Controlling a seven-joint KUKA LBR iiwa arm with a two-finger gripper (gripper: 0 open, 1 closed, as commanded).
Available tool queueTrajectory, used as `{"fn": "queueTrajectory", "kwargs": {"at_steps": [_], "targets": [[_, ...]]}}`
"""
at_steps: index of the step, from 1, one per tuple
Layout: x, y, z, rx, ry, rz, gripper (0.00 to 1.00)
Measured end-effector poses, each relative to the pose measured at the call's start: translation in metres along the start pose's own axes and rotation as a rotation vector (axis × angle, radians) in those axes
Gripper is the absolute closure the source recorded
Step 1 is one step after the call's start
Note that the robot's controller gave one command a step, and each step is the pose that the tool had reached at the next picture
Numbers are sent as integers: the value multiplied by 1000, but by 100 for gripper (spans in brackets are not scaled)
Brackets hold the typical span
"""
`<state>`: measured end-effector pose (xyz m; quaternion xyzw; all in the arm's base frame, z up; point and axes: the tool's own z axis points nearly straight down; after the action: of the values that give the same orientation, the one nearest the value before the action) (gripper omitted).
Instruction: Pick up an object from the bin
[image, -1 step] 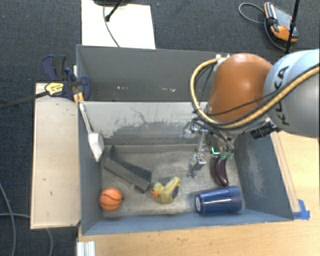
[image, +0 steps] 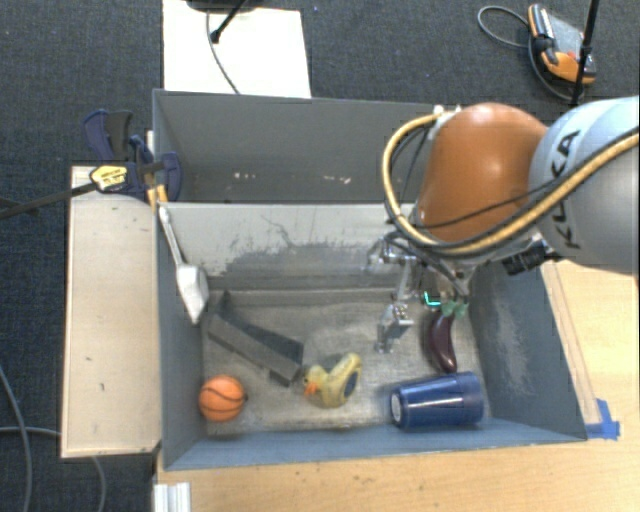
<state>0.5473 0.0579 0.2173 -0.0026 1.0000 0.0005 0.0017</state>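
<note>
My gripper (image: 392, 330) hangs low over the right part of the bin floor, below the arm's wrist. Just to its right lies a dark purple eggplant (image: 440, 343) with a green stem, close beside the gripper; whether they touch is hard to say. A blue cup (image: 437, 402) lies on its side in front of the eggplant, near the bin's front wall. A yellow rubber duck (image: 333, 380) sits to the front left of the gripper, apart from it.
A dark grey flat block (image: 255, 345) lies slanted left of centre. An orange ball (image: 222, 397) rests in the front left corner. A white-headed spatula (image: 187, 280) leans along the left wall. The arm's wrist covers the bin's right rear.
</note>
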Motion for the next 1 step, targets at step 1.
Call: {"fn": "queueTrajectory", "kwargs": {"at_steps": [1], "targets": [[8, 3, 41, 0, -8, -25, 0]]}}
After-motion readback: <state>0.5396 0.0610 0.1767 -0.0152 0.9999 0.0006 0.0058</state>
